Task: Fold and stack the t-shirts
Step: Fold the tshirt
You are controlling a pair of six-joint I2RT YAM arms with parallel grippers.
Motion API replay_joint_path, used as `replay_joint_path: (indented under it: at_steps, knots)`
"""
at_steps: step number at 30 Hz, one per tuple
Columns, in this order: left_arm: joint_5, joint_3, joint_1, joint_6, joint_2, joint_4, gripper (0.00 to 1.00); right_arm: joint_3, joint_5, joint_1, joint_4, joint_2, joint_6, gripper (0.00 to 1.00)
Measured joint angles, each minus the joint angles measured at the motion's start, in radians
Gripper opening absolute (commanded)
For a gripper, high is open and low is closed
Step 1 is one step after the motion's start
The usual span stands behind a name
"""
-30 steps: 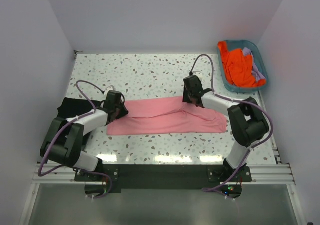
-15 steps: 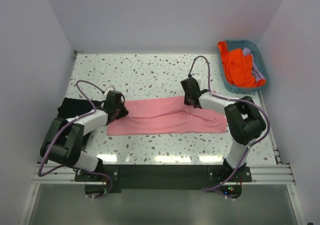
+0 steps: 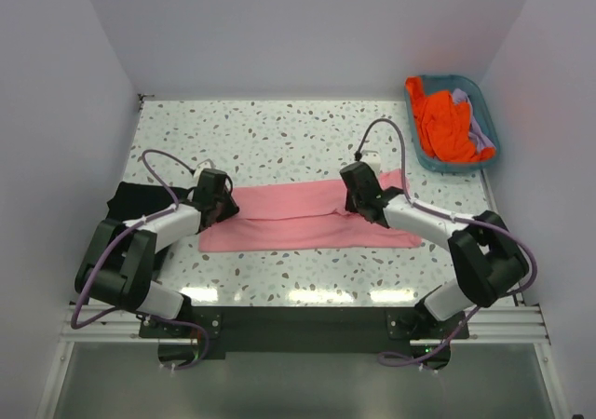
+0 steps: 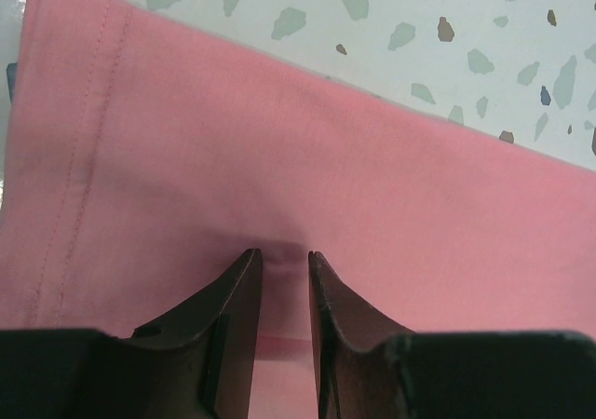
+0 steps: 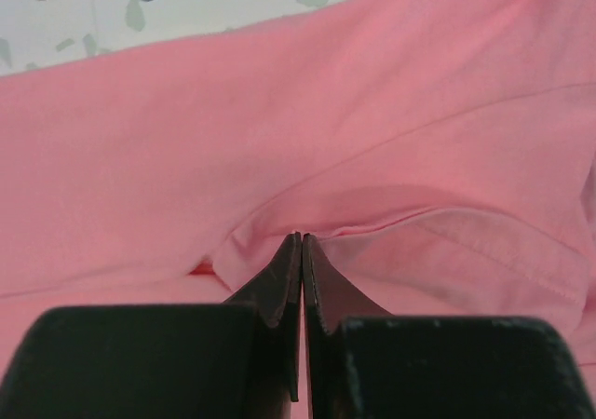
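Where the pink t-shirt (image 3: 307, 219) lies flat across the table (image 3: 279, 140), the left gripper (image 3: 223, 207) rests on its left end and the right gripper (image 3: 359, 195) on its upper right part, both arms reaching low. In the left wrist view, the fingers (image 4: 240, 293) stand a narrow gap apart, with the cloth flat beneath them. In the right wrist view, the fingers (image 5: 281, 284) press together on a fold.

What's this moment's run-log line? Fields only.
pink t-shirt: spread on table | left gripper: partly open on it | right gripper: shut on it | orange t-shirt: in basket
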Motion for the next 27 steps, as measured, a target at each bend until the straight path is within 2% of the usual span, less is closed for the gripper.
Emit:
replay_joint_path:
  at_steps: [7,8,9,10,16,20,23,27]
  knots:
    - [0.0,0.0,0.0,0.0,0.0,0.001,0.33,-0.126,0.005,0.122,0.008,-0.097,0.087,0.0]
    - [0.0,0.0,0.0,0.0,0.0,0.001,0.33,-0.144,0.01,0.138,0.006,-0.11,0.1,0.07]
    - [0.001,0.0,0.0,0.0,0.0,0.002,0.35,-0.163,0.019,0.151,0.003,-0.127,0.112,0.22]
    - [0.003,0.0,0.0,0.002,0.0,0.003,0.36,-0.179,0.026,0.161,-0.002,-0.148,0.125,0.29]
    - [0.022,0.0,0.0,0.019,0.0,0.015,0.41,-0.23,0.089,0.166,-0.059,-0.344,0.135,0.52]
    - [0.034,0.0,0.0,0.04,0.0,0.016,0.43,-0.214,0.191,0.157,-0.103,-0.419,0.096,0.58]
    - [0.06,0.004,0.0,0.061,0.0,0.016,0.46,-0.162,0.216,0.105,-0.138,-0.376,0.06,0.59]
    - [0.098,0.03,-0.045,0.097,0.0,0.003,0.56,-0.116,0.215,0.01,-0.14,-0.277,0.019,0.6]
